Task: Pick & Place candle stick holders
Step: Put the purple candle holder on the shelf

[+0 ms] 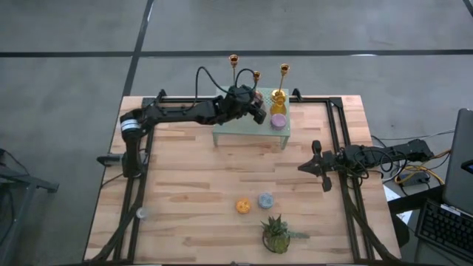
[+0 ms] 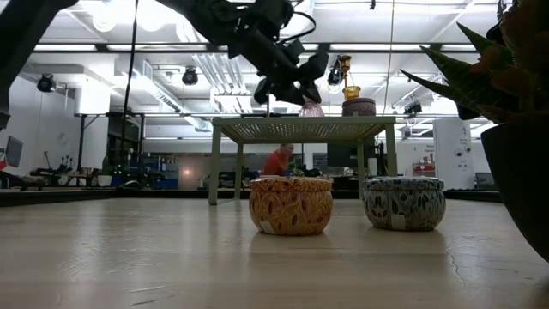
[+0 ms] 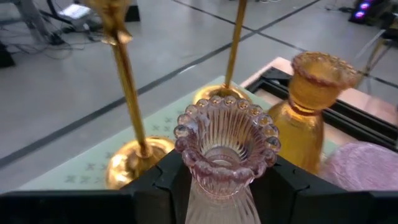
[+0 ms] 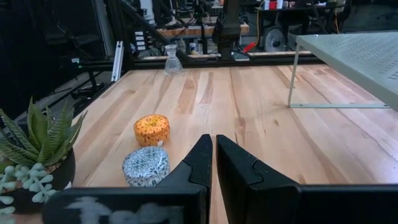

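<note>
Shelf point(image 1: 229, 137), left gripper point(image 3: 221, 180) above it pinching pink glass holder point(image 3: 222, 146).
Gold candlesticks point(image 3: 127, 93) just beyond gripper on shelf; amber holder point(image 3: 308, 106) beside it. Right gripper point(image 4: 214, 158) pressed together, well apart, over table point(image 1: 199, 185).

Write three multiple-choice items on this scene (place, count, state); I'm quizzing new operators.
1. The left gripper is: A over the raised shelf; B at the front edge; C off the table.
2. Tins on the bare wood by the plant: A one; B two; C four.
3. The right gripper is: A shut, empty; B wide open; C holding a tin.
Key: A, it is above the shelf, gripping a pink glass holder; B, an orange tin and a blue tin; A, its fingers meet on nothing.
</note>
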Controlling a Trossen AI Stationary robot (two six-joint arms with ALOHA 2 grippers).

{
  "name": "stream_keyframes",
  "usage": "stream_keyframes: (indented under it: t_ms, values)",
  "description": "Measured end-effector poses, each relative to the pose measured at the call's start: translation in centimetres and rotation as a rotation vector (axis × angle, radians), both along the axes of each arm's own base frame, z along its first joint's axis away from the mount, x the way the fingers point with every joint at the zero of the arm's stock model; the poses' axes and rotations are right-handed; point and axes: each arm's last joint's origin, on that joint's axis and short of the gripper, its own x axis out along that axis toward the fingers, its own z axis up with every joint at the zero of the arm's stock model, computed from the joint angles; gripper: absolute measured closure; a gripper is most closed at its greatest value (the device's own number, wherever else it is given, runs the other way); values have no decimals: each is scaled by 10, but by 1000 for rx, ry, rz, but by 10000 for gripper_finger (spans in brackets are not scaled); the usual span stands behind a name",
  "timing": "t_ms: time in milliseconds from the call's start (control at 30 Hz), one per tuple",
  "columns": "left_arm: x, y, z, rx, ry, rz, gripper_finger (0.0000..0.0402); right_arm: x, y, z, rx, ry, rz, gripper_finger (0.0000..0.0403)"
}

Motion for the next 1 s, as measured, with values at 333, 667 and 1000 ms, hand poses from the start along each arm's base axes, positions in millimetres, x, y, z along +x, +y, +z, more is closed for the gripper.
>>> stream_keyframes:
  t_ms: [333, 667, 1000]
  values:
    - [5, 0, -7, -1, 16, -1, 259, 0, 0, 0, 0, 1, 0, 385]
    - [7, -5, -14, -8, 62, -17, 259, 0, 0, 0, -1, 3, 0, 385]
    - [6, -10, -11, -5, 74, -38, 259, 0, 0, 0, -1, 3, -1, 385]
